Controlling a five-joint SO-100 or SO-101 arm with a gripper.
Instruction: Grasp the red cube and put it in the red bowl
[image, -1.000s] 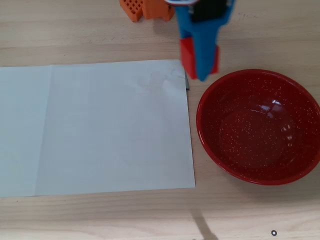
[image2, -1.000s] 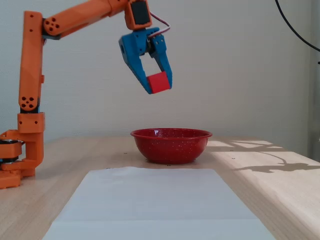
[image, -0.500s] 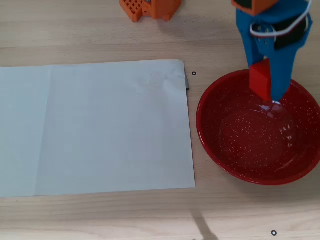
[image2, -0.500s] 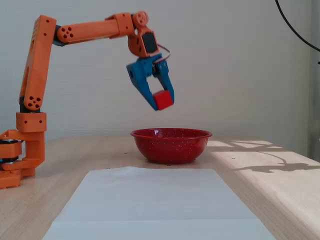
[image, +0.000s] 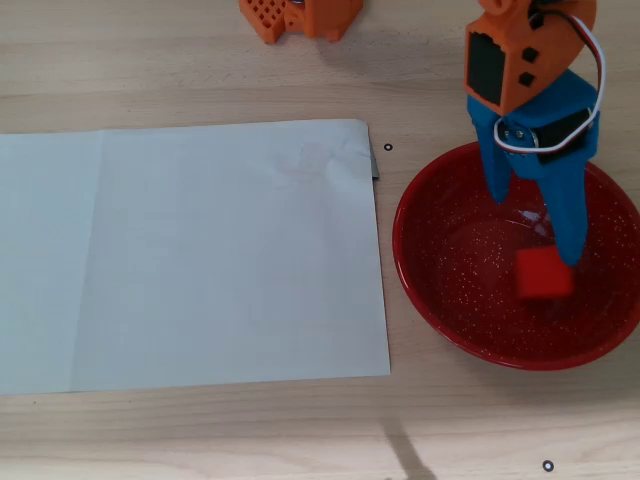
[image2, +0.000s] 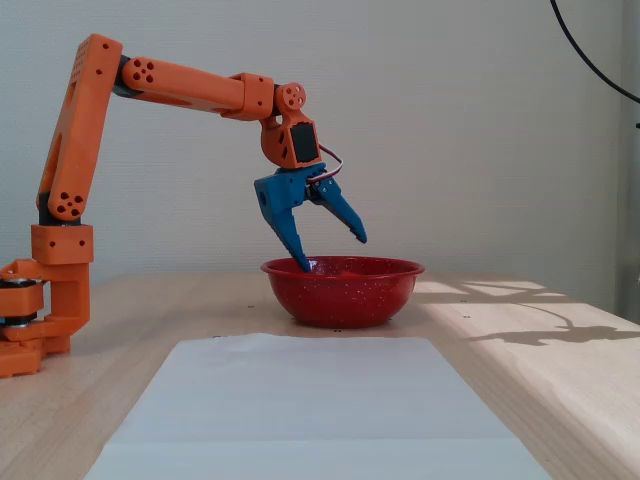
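The red cube (image: 543, 274) lies inside the red bowl (image: 437, 290), right of the bowl's middle in the overhead view. All but its top is hidden by the bowl's wall (image2: 342, 294) in the fixed view. My gripper (image: 535, 228) with blue fingers hangs over the bowl, open and empty. One fingertip dips just inside the bowl's rim and the other is raised above it, as the fixed view shows (image2: 334, 252). In the overhead view the longer finger (image: 565, 215) ends right beside the cube; I cannot tell whether it touches it.
A large white paper sheet (image: 190, 255) lies on the wooden table left of the bowl. The arm's orange base (image2: 45, 300) stands at the left in the fixed view; its top shows at the upper edge of the overhead view (image: 300, 17).
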